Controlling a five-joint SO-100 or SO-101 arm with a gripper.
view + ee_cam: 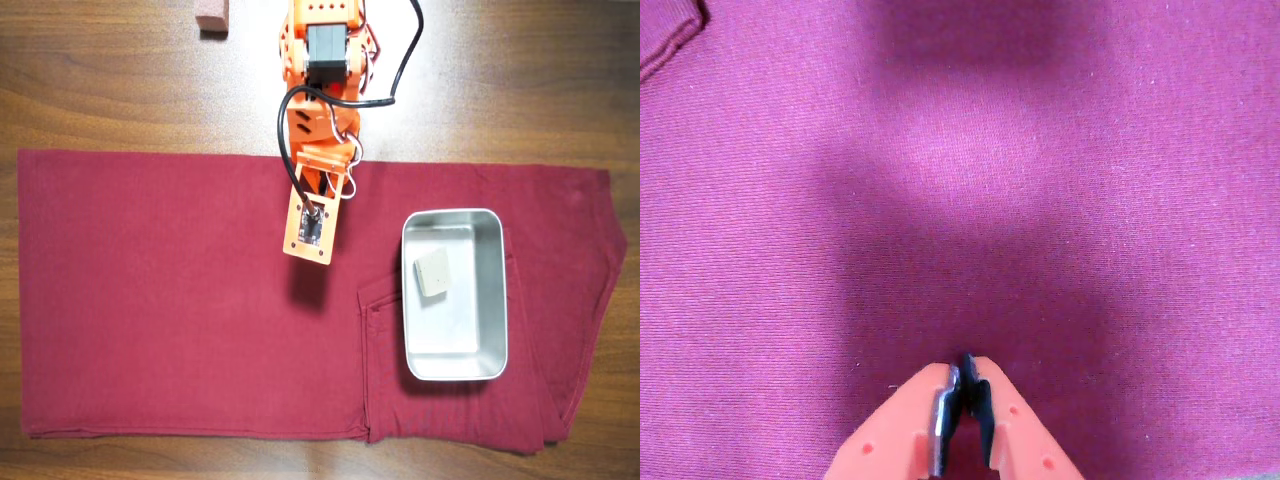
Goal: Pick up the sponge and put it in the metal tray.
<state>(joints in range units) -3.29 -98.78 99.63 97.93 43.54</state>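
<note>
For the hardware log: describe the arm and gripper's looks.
The arm is bright orange plastic with dark servo blocks and a black cable looping beside it. The gripper has two orange wedge-shaped fingers with dark inner pads and small round holes.

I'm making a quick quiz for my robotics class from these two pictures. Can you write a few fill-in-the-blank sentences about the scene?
1. The sponge lies inside the metal ____.
2. The tray rests on a dark red ____.
3. In the wrist view, the gripper has its jaws ____ and holds nothing.
4. In the overhead view, the pinkish-brown block sits on bare ____ at the top edge.

Missing words: tray; cloth; shut; wood
</note>
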